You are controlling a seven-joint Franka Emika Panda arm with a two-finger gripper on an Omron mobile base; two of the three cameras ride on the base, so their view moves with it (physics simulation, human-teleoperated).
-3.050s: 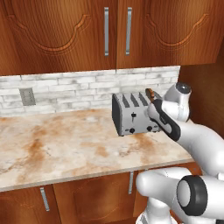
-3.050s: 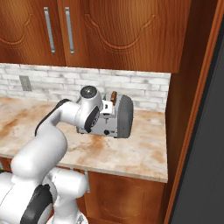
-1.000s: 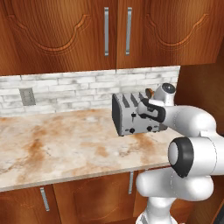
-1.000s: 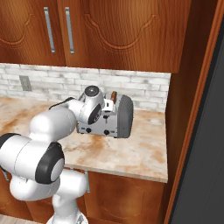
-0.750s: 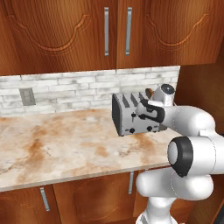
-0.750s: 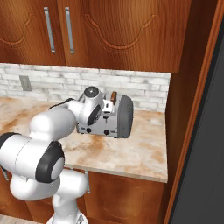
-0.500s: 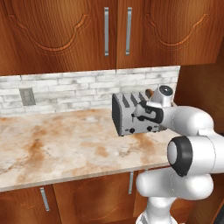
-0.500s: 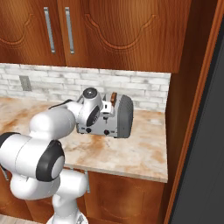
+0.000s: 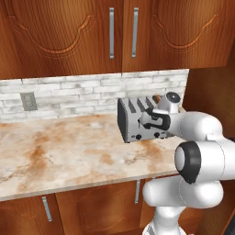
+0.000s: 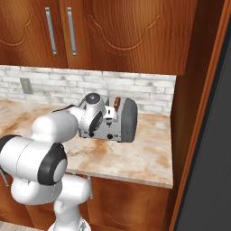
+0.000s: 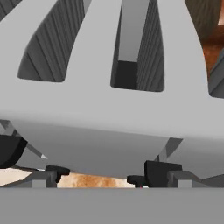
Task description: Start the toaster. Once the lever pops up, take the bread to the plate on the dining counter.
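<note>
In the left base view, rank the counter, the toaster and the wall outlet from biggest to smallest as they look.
1. Counter, by far the largest.
2. Toaster, partly hidden by the arm.
3. Wall outlet, the smallest; it sits farther back, so its true size is less sure.

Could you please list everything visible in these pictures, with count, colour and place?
toaster: one, silver-grey with black levers and knobs, on the counter against the backsplash, near the right end.
bread: one slice, brown crust, standing in a toaster slot on the right side.
counter: one, beige stone with rust marbling, along the wall.
backsplash: one, white-grey brick, behind the counter.
outlet: one, grey, in the backsplash at left.
upper cabinets: brown wood, steel handles, above the backsplash.
lower cabinets: brown wood, below the counter.
gripper: one, dark fingers, open, at the toaster's front.
arm: one, white with dark joints, reaching to the toaster.
</note>
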